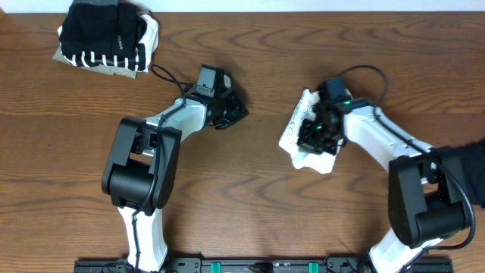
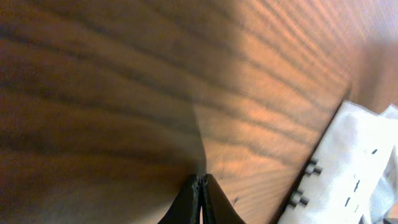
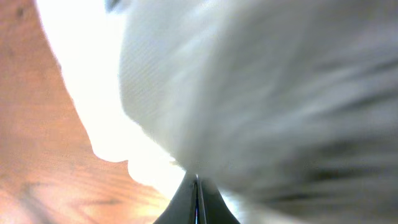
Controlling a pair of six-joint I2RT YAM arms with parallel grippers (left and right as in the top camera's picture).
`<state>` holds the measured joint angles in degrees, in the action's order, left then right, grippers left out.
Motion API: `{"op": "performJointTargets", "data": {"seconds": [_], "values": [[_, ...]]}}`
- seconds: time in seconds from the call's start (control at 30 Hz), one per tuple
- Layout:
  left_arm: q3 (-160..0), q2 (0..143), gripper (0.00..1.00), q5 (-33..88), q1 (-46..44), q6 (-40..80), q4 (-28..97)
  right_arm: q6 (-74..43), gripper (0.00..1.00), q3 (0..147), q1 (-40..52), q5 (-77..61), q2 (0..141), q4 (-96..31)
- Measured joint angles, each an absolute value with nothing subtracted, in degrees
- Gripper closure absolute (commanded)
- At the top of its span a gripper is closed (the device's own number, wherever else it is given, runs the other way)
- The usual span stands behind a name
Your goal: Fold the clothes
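Folded stack (image 1: 106, 38): desk (image 1: 250, 197), far left. Left pincer (image 2: 200, 190): closed, empty, over bare wood. Shirt (image 1: 290, 135): right of centre, folded compactly under the closed right pincer (image 3: 196, 190), hold unconfirmed; advise smoothing it flat, left pincer taking the opposite edge.

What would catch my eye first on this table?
A folded white T-shirt lies under the right hand, right of centre. A neat pile of folded clothes, black and striped, sits in the far-left corner. The left hand hangs shut over the bare table.
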<state>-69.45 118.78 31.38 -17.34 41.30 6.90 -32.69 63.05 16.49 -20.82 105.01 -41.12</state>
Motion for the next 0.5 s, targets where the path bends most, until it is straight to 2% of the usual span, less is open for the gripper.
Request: {"op": "performJointTargets", "data": {"seconds": [0.2,0.23,0.27,0.3,0.33,0.37,0.4,0.43,0.47,0.5], "values": [[-68.77,114.87,0.94,31.29,-17.30,33.93,12.73,-32.64,0.97,66.22,15.46,-20.40,103.66,-46.57],[-68.73,113.78,0.94,31.29,-17.30,32.86,13.08,-32.58,0.93,67.20,14.74,-19.81,102.69,-48.10],[-68.73,112.51,0.93,31.33,-17.30,31.86,13.15,-32.38,0.83,68.36,13.89,-19.18,101.34,-49.74],[-68.73,111.53,0.87,31.40,-17.32,30.85,13.08,-32.36,0.67,69.25,12.93,-18.26,99.77,-51.07],[-68.73,110.37,0.69,31.64,-17.37,29.61,13.06,-31.97,0.35,70.22,11.86,-17.43,97.80,-52.40],[-68.73,109.60,0.47,31.88,-17.43,28.16,13.02,-31.81,0.20,70.72,10.90,-16.80,96.07,-53.01],[-68.73,108.92,0.29,32.58,-17.58,26.94,12.99,-31.46,0.11,71.18,9.56,-16.25,93.84,-53.49],[-68.73,108.57,0.19,33.19,-17.80,25.82,13.02,-31.14,0.04,71.46,8.49,-15.92,92.07,-54.00],[-68.73,108.47,0.07,33.87,-18.09,24.91,12.99,-30.76,0.02,71.64,7.38,-15.59,90.32,-54.54],[-68.73,108.47,0.02,34.59,-18.55,23.77,13.04,-30.41,0.01,71.77,5.80,-15.35,88.29,-55.44]]}}
